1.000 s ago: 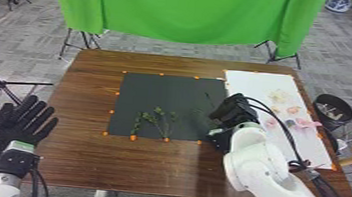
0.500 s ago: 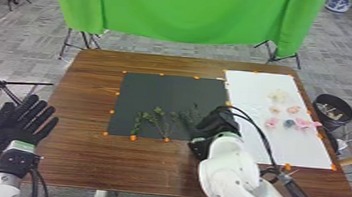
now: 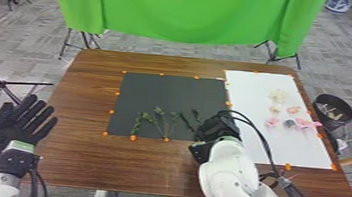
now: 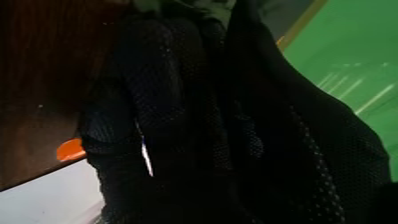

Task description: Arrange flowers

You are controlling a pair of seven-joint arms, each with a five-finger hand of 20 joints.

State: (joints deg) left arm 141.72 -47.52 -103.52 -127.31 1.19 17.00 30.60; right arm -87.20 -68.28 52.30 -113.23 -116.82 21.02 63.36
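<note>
1. Here's the right robot hand, low at the near right corner of the black sheet, right where the black and white sheets meet.
2. Wrist view now: greenery right up at its tips! Is it pinching that? I cannot tell from here.
3. Over to the left robot hand, out by the left edge of the tabletop, fingers straight and spread, well apart from the stems.
4. And the arrangement itself: thin green sprigs on the near part of the black sheet, side by side, leafy heads pointing away from the robot. One more dark sprig sits just beside the right robot hand.
5. Blooms on the white sheet, to the right: a pale cream cluster farthest off, peach ones nearer, then a row of pink with a grey-blue one between.
6. Orange tabs dot the edges of both sheets.
7. Beyond the tabletop hangs a green cloth, and a dark bin stands off its right side.
</note>
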